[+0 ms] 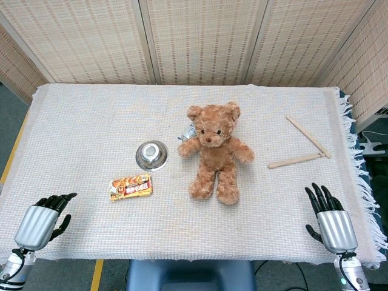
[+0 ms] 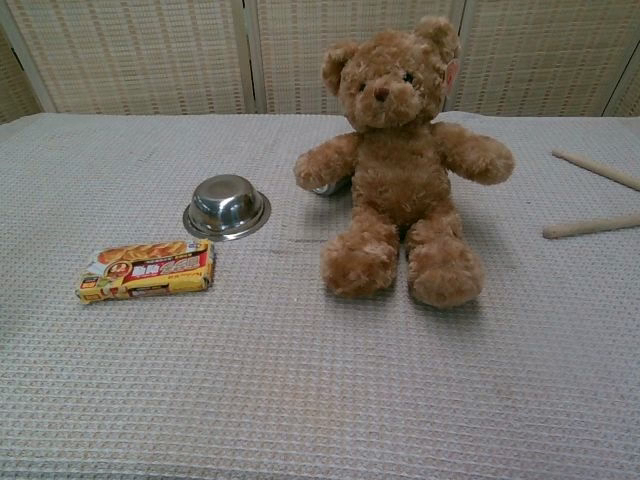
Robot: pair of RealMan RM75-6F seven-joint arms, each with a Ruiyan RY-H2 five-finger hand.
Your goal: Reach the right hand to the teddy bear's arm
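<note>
A brown teddy bear (image 1: pixel 214 153) (image 2: pixel 400 165) sits upright in the middle of the cloth-covered table, both arms spread sideways. The bear's arm nearest my right side (image 1: pixel 244 151) (image 2: pixel 475 154) sticks out toward the right. My right hand (image 1: pixel 328 219) hovers over the table's near right edge, fingers stretched apart and holding nothing, far from the bear. Near the front left edge my left hand (image 1: pixel 43 220) hovers empty with its fingers slightly bent. The chest view shows neither hand.
An upturned steel bowl (image 1: pixel 151 154) (image 2: pixel 227 205) and a yellow snack packet (image 1: pixel 130 187) (image 2: pixel 147 270) lie left of the bear. Two wooden sticks (image 1: pixel 306 148) (image 2: pixel 592 227) lie at the right. A small shiny thing (image 1: pixel 187 132) peeks out behind the bear. Woven screens stand behind the table.
</note>
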